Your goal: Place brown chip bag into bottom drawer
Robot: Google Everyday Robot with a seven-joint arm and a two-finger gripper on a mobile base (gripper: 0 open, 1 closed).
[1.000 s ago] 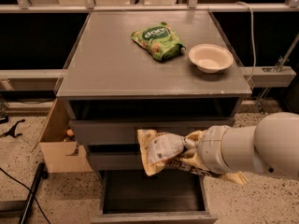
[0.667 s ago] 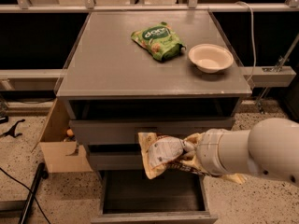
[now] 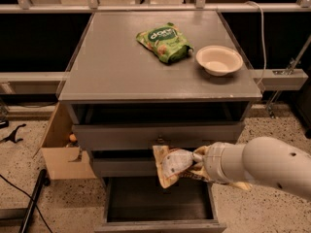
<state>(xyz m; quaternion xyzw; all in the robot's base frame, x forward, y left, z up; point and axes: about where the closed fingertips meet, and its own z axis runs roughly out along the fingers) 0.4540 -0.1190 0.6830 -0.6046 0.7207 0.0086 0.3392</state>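
The brown chip bag, crumpled with tan edges and a white label panel, hangs in the air in front of the middle drawer, just above the open bottom drawer. My gripper comes in from the right on a white arm and is shut on the bag's middle. The bottom drawer is pulled out and its dark grey interior shows below the bag.
A green snack bag and a white bowl lie on the grey cabinet top. Two shallower drawers sit above the bottom one. An open cardboard box stands left of the cabinet. A cable runs along the floor at left.
The arm and the bag have sunk slightly toward the open bottom drawer. The grip on the bag is unchanged.
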